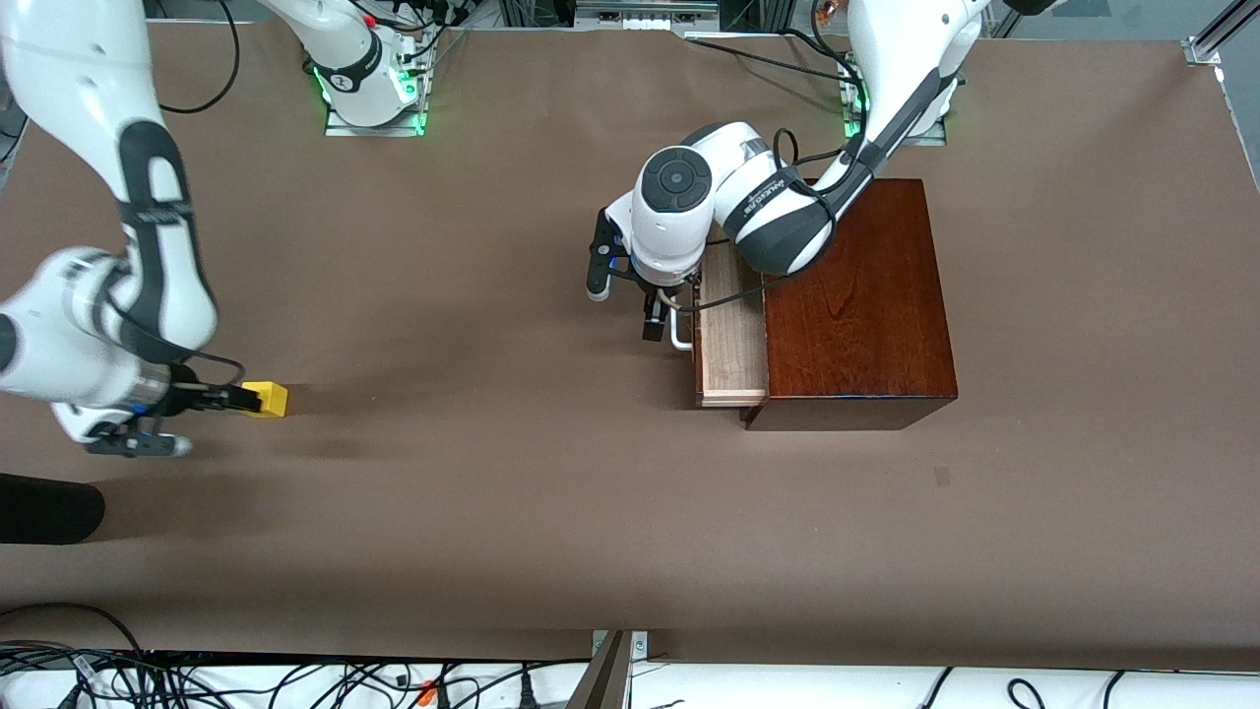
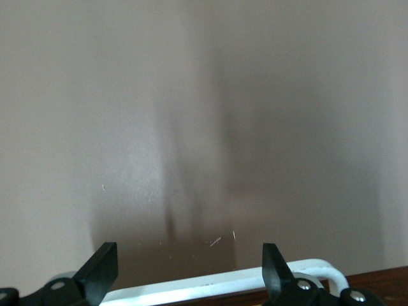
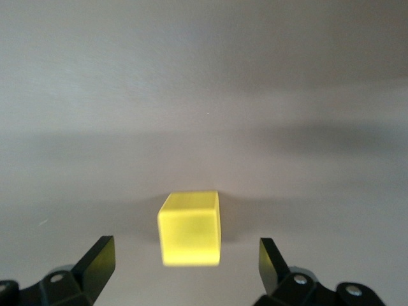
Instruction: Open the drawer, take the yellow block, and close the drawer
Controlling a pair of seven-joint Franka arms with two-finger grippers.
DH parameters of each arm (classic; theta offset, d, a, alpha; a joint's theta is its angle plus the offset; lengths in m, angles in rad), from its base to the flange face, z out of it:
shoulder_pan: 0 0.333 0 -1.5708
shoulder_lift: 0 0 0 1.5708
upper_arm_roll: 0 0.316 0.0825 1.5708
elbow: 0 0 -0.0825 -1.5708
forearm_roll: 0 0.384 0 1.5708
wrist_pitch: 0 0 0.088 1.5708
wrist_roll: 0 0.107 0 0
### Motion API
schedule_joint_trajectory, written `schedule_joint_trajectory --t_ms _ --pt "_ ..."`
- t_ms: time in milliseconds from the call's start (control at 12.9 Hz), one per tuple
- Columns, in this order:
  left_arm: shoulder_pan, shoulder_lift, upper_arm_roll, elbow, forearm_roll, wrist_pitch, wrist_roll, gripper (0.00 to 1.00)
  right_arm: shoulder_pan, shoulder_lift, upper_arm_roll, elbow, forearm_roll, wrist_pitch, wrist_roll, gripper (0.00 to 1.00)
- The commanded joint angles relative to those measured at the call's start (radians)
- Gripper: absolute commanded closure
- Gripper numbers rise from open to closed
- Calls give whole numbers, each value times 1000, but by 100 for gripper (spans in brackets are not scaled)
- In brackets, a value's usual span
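The yellow block [image 1: 268,398] [image 3: 190,228] sits on the brown table toward the right arm's end, out of the drawer. My right gripper [image 1: 239,398] [image 3: 186,261] is well above the table near the block, open, its fingers [image 3: 99,264] apart from the block's sides. The drawer [image 1: 733,335] stands pulled out of the mahogany box [image 1: 856,305], showing its pale wood lining. My left gripper [image 1: 654,317] [image 2: 188,268] is open at the drawer's front. The white bar handle [image 1: 679,337] [image 2: 217,287] runs between its fingers [image 2: 102,268], which do not clamp it.
The left arm's wrist hangs over the drawer and the box's corner. A dark object [image 1: 44,507] lies at the right arm's end, nearer the front camera than the block. Cables [image 1: 246,679] run along the table's near edge.
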Motion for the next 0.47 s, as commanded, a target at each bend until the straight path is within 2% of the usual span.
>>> schedule_joint_trajectory --t_ms 0,233,311,388 --pt "2 3 5 -18 47 1 21 0 1 -154 -6 -28 -60 -88 27 0" --pt "12 0 8 -12 75 -55 23 0 3 -255 -3 -26 -67 -196 108 0" --pt "12 -4 8 -9 75 -77 21 0 6 -290 2 -25 -89 -231 137 0" --pt "14 -8 5 -6 75 -90 21 0 33 -336 8 -22 -155 -263 194 0"
